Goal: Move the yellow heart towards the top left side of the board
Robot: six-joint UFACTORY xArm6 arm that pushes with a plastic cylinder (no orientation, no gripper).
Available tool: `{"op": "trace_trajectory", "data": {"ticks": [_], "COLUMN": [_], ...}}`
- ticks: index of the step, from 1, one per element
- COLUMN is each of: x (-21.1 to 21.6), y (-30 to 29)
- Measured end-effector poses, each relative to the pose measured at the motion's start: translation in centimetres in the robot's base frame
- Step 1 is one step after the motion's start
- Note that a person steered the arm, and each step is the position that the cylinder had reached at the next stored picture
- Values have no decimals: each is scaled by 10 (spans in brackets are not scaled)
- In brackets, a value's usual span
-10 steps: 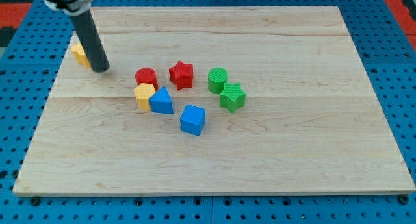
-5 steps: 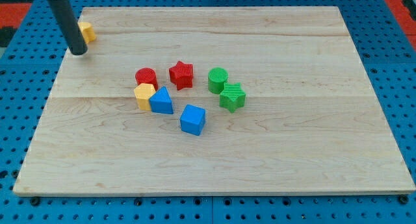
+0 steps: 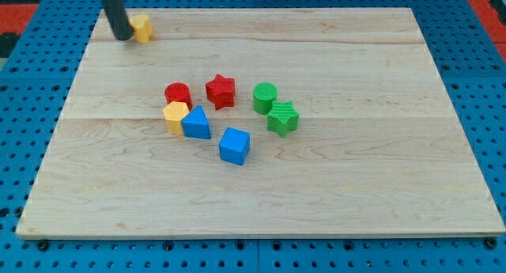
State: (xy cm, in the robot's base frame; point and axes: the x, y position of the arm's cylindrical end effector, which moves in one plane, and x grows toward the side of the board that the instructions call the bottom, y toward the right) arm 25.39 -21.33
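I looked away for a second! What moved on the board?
My tip swept up toward the view's top left, then right, pushing the yellow heart up to the board's top-left edge; it now sits right of my tip. The seven clustered blocks stayed put.

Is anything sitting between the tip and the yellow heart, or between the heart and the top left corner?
Nothing visible. My tip sits right against the yellow heart on its left side, near the board's top left corner. The other blocks are clustered mid-board, well away.
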Motion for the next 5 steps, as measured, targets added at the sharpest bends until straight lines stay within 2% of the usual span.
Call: {"op": "trace_trajectory", "data": {"ticks": [1,4,5], "x": [-7,-7,30], "y": [19,27,33]}}
